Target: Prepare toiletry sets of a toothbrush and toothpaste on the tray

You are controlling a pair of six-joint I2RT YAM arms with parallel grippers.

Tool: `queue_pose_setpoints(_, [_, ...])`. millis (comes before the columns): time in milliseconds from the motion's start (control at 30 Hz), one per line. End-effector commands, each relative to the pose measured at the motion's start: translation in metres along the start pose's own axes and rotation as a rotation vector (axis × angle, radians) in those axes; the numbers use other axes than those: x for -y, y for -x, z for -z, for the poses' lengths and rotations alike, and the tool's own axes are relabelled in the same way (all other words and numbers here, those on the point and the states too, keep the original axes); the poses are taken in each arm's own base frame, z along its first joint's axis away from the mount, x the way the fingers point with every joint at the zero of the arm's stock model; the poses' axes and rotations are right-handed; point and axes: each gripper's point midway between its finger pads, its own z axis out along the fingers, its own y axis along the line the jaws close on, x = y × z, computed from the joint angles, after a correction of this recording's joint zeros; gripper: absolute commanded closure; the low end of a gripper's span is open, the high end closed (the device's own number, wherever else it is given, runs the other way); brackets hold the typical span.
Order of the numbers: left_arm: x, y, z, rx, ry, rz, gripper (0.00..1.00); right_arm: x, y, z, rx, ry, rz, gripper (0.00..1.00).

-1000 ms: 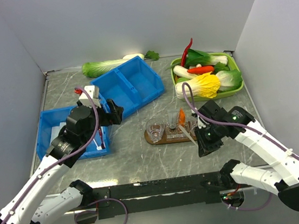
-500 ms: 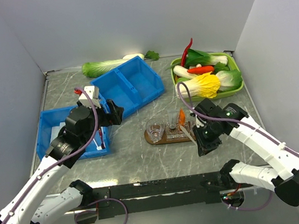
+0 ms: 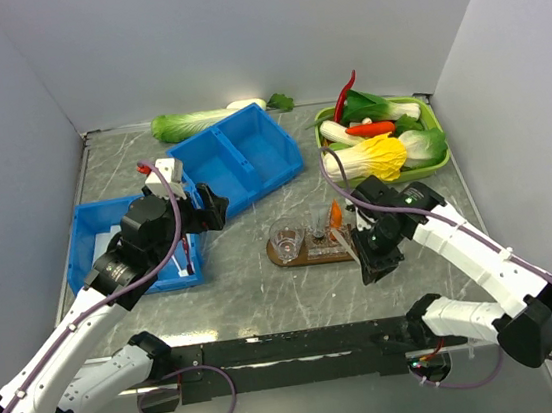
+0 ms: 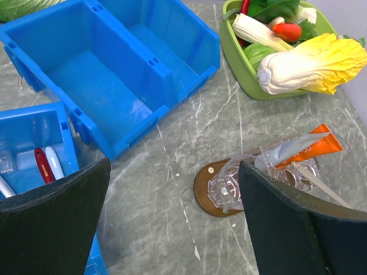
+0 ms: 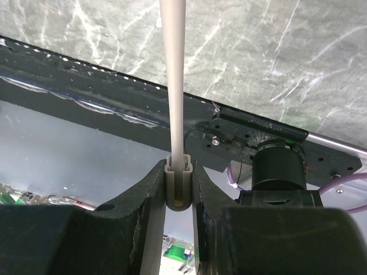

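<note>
White slim plastic toothbrush (image 5: pixel 174 69) is clamped in the right gripper (image 5: pixel 178 175), near the dark-brown oblong wooden tray (image 3: pixel 285 257) on the table (image 3: pixel 228 295); the left gripper (image 4: pixel 172 189) hangs spread wide.

Bins and vegetables on a grey marbled table (image 3: pixel 236 292).
Divided blue bin (image 3: pixel 235 159) mid-table, second bin (image 3: pixel 89 240) at left; green tray (image 4: pixel 232 57) holds cabbage (image 3: pixel 376 159) and chilli (image 3: pixel 346 92); lettuce (image 3: pixel 190 124) by back wall.

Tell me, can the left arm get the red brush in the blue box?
Probably yes. The left gripper is open and empty, and the red brush lies uncovered in the blue bin, close by. A white brush lies right beside it, so that might get bumped.
</note>
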Motion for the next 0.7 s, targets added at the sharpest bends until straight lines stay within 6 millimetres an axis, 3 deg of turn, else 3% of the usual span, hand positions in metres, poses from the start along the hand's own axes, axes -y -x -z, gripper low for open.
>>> queue_pose_setpoints(0, [0.000,0.010,0.001,0.039,0.002,-0.012,0.03,0.014,-0.040,0.026,-0.172,-0.081,-0.052,1.00])
queue_pose_setpoints(667, [-0.001,0.010,0.003,0.043,-0.003,-0.011,0.04,0.013,-0.016,0.029,-0.171,-0.123,-0.041,0.85])
